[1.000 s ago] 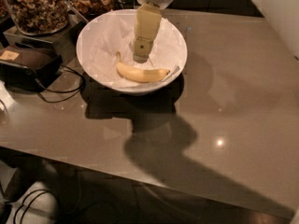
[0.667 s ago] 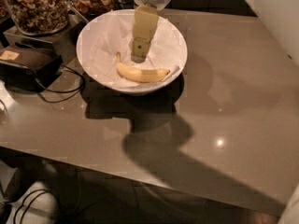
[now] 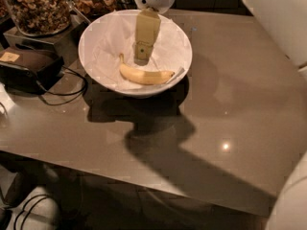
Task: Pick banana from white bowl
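Observation:
The banana is yellow and curved, lying on crumpled white paper in the front part of the white bowl. Its thin stem points up to the left. The bowl stands at the back left of the grey table. My gripper reaches down over the bowl from the back, its pale fingers seen edge-on. Its tip hangs just behind and above the middle of the banana, apart from it.
Glass jars of nuts stand behind the bowl at the left. A black box with cables lies left of the bowl. The grey table stretches right and forward to its front edge. A white robot part fills the upper right.
The gripper has stayed over the bowl behind the banana, shifting only slightly. The banana has not moved.

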Robot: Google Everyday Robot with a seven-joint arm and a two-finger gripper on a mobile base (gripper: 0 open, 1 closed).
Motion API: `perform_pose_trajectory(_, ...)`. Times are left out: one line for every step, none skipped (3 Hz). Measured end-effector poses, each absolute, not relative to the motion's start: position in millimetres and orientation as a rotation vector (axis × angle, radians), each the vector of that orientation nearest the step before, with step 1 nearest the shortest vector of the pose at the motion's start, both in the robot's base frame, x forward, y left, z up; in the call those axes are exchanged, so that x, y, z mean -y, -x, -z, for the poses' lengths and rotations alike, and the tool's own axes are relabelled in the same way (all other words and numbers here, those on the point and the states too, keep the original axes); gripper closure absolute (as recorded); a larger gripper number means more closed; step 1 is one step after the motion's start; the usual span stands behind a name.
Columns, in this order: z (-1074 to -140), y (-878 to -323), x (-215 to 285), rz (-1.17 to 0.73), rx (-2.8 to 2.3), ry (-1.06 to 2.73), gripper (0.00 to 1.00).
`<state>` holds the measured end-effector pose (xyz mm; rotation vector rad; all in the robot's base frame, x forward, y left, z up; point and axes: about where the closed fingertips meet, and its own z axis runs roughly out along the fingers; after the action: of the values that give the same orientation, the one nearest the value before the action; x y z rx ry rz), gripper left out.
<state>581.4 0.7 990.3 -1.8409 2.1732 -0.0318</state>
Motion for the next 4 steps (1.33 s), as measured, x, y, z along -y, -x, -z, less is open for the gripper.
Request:
perform_pose_trajectory(-985.9, -586.4, -1.9, 0.025, -2.187, 1.838, 0.09)
perform_pose_trajectory(-982.5, -591.2, -6.0, 0.019, -2.191, 1.845, 0.21)
perform_pose_trajectory(-974.8, -594.4, -13.1, 0.001, -2.192, 1.872, 0.28)
perform_pose_trajectory(-962.4, -598.2, -20.7, -0.018, -2.204, 1.899, 0.31)
